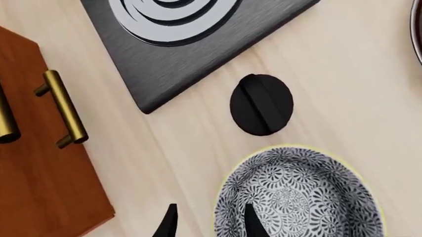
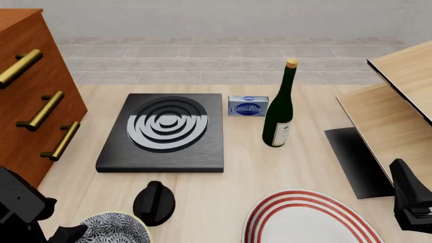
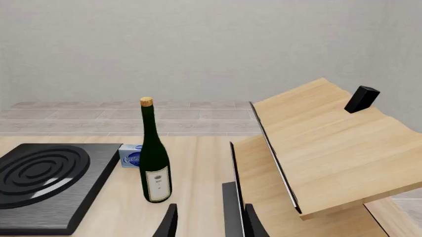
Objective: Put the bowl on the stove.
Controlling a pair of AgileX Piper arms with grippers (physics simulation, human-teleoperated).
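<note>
The bowl, white with a dense dark floral pattern and a pale rim, sits on the table at the near left. My left gripper is open and straddles its rim, with one fingertip over the inside and the other over the table. The stove, a black slab with silver burner rings, lies farther back, beyond a black knob; its corner also shows in the left wrist view. My right gripper is open at the near right, holding nothing.
A wooden drawer cabinet with brass handles stands at the left. A green bottle and a small blue box stand right of the stove. A red-striped plate lies near the front. A tilted wooden shelf fills the right.
</note>
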